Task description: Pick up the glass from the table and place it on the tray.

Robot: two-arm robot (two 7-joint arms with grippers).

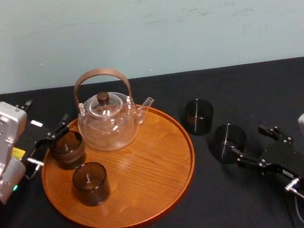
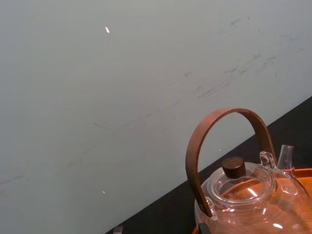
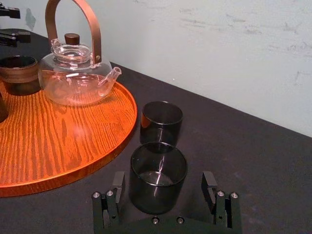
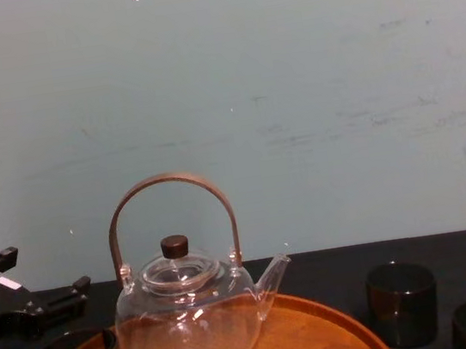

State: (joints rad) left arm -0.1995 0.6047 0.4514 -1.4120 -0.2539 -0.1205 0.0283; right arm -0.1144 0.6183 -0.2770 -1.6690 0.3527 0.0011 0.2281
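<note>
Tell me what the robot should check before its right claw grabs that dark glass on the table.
1. Right claw open: ok, fingers spread apart.
2. Nearer glass between the fingers: not yet, it is still ahead of the fingertips.
3. Second glass clear of the grip: ok, it stands apart, farther back on the table.
4. Bare room on the tray: ok, its right half is free.
5. Teapot away from that spot: ok, it sits at the tray's back.
6. Left claw out of the path: ok, open at the tray's left edge.
</note>
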